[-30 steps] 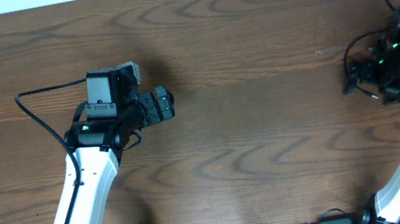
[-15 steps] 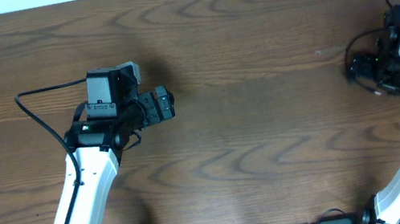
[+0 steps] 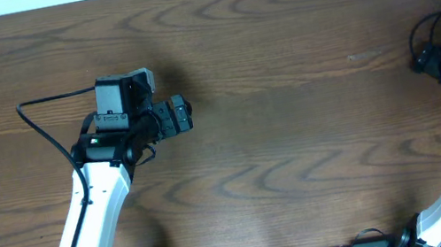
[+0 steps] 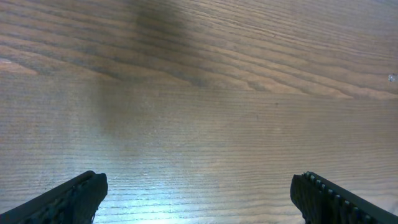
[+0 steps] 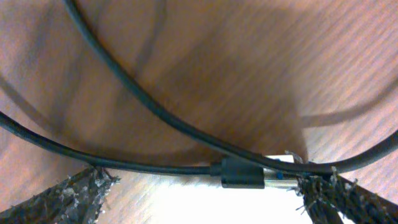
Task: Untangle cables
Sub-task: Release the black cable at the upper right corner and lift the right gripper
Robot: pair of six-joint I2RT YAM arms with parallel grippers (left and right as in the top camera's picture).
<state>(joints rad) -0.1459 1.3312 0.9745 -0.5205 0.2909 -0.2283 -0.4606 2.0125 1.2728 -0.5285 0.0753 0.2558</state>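
1. The cables (image 5: 161, 167) lie at the table's far right corner, directly under our right gripper (image 5: 202, 184). Our left gripper (image 4: 199, 186) hangs well apart over bare wood.
2. Both claws are spread wide, holding nothing.
3. 2 black strands cross between the right fingers. The plug (image 5: 245, 174) runs finger to finger, so we judge a wrist turn is needed.
4. The cords are thin, round and smooth. The plug has a black sleeve and a metal tip. The table (image 3: 293, 129) is grained brown wood.

Wooden table (image 3: 293, 129), black cables (image 5: 149, 107) looped at far-right corner
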